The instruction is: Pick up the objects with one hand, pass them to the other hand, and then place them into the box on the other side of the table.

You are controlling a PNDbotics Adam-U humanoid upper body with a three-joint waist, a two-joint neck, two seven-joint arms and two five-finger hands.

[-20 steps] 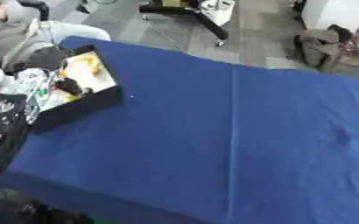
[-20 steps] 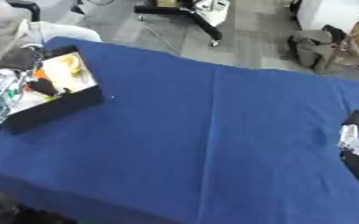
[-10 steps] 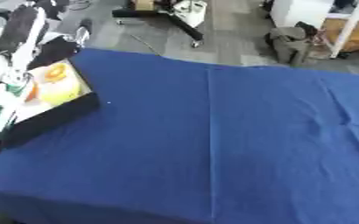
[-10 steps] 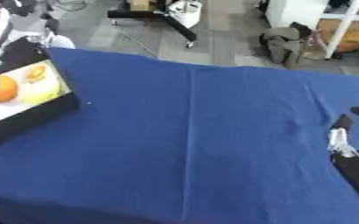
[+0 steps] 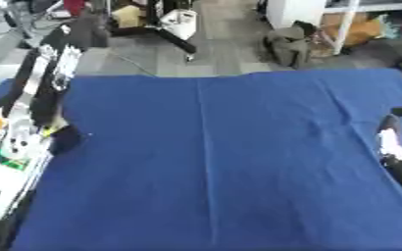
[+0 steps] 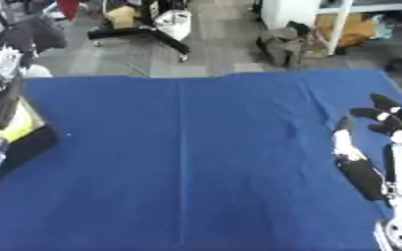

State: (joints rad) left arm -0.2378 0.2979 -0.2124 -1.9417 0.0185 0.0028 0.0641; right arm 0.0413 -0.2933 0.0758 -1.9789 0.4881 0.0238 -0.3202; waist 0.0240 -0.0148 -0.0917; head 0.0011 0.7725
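The box sits at the surface's left edge, its contents blurred, probably light packets best pinched by their edges. Right robot hand lies open, empty; left robot hand: cannot tell.

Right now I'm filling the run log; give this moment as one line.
left hand: over box, grip unclear | right hand: open, idle at right edge | blue tablecloth: bare middle

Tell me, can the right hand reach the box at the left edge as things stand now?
Probably not. The right hand rests open at the table's right edge, and the box lies at the left edge of the blue cloth; nothing blocks the way.
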